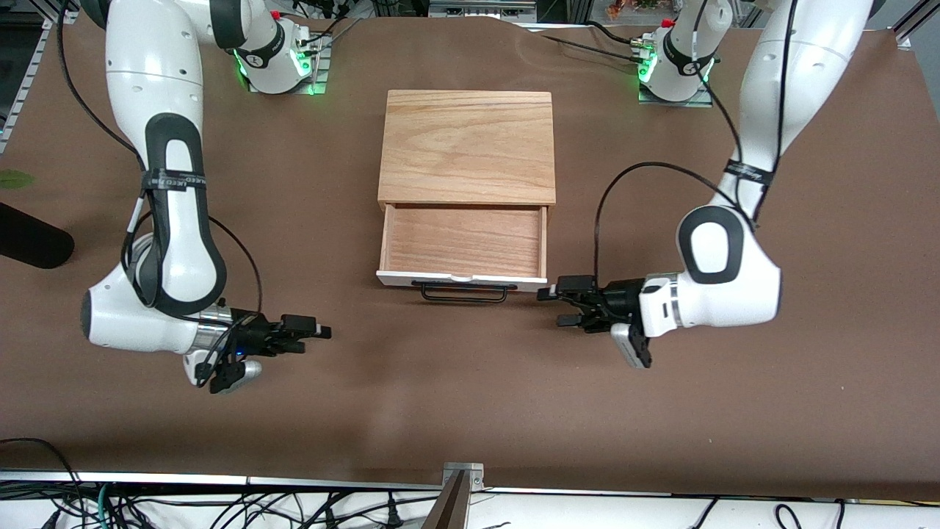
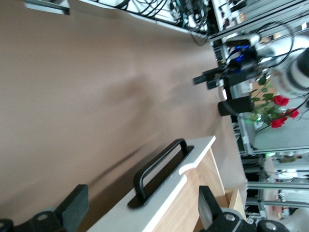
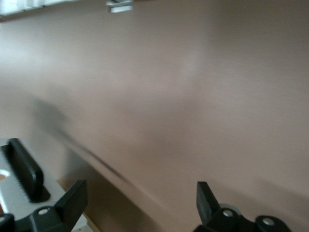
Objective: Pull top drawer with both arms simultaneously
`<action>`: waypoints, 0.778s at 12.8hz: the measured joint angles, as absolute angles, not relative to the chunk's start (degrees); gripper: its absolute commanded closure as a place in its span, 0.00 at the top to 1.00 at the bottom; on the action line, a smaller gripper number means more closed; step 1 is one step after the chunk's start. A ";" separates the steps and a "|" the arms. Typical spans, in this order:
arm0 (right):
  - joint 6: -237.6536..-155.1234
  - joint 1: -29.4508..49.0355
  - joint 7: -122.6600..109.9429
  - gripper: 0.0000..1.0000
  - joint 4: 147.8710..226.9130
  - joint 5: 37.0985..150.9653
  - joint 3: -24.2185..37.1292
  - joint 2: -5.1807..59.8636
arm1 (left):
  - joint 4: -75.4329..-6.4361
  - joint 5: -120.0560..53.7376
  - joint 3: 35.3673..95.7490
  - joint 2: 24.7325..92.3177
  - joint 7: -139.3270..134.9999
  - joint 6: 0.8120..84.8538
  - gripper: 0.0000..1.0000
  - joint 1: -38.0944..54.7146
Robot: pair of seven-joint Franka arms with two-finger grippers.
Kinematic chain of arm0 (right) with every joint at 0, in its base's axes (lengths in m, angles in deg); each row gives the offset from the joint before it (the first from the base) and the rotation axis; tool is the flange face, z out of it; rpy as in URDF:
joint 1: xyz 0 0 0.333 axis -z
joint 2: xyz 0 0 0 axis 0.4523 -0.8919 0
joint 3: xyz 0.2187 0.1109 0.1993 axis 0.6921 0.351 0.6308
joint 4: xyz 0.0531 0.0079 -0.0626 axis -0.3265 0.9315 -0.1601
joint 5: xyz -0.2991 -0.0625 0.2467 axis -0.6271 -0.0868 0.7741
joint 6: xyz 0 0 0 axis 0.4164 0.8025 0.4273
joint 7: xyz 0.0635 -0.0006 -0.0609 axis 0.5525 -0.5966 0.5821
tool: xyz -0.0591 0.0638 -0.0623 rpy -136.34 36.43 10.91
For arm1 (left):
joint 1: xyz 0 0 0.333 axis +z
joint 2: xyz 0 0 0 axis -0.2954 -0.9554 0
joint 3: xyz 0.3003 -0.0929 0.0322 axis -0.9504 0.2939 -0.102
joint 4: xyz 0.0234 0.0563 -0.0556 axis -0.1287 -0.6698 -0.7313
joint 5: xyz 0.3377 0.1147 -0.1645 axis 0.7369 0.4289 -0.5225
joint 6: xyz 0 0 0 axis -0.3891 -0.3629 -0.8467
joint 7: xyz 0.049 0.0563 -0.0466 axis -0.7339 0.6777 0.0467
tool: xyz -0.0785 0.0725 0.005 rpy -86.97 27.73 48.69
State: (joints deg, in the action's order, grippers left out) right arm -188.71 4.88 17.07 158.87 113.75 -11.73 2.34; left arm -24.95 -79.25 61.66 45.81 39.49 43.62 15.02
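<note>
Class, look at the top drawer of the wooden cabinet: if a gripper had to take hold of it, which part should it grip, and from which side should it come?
Grip the black wire bar handle on the top drawer's white front panel, probably the only graspable part. The bar stands off the panel, leaving a gap for one finger. Come from in front of the drawer, fingers straddling the bar.

top drawer [image 1: 463, 242] pulled out (tray empty)

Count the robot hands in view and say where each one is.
2. The left hand is open beside the top drawer front, toward the left arm's end of the table. The right hand is open above the table, toward the right arm's end.
</note>
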 measured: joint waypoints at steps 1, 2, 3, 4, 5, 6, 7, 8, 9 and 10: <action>-188.76 4.77 12.60 1.00 157.47 109.57 -11.82 2.82 | -24.81 -75.13 61.64 47.20 37.39 41.87 1.00 16.29; -188.81 4.64 8.42 1.00 156.49 105.87 -12.01 3.34 | -24.76 -71.13 61.63 48.63 35.65 40.20 1.00 17.58; -188.85 4.55 4.86 1.00 155.93 102.01 -12.24 4.00 | -24.74 -67.54 61.62 49.98 34.46 38.25 1.00 18.84; -188.87 4.52 1.58 1.00 155.61 97.39 -12.52 4.77 | -24.75 -63.85 61.61 51.26 33.66 36.19 1.00 20.04; -188.85 4.53 -0.81 1.00 155.39 92.60 -12.71 5.74 | -24.73 -60.11 61.62 52.33 33.07 34.56 1.00 21.02; -188.47 4.54 -2.25 1.00 155.24 87.97 -12.83 7.16 | -24.73 -56.64 61.61 53.42 32.57 32.94 1.00 21.78; -186.79 4.55 -2.92 1.00 155.22 84.16 -12.90 9.00 | -24.72 -53.81 61.61 54.58 32.06 31.28 1.00 22.28; -183.84 4.53 -3.38 1.00 155.20 81.30 -13.12 10.99 | -24.72 -50.47 61.62 55.78 31.44 29.98 1.00 22.43; -180.64 4.49 -3.67 1.00 155.20 78.52 -13.68 12.75 | -24.70 -46.06 61.68 57.05 30.75 29.25 1.00 22.41; -178.07 4.52 -3.74 1.00 155.22 75.53 -14.32 14.27 | -24.69 -41.36 61.78 58.56 29.88 28.68 1.00 22.40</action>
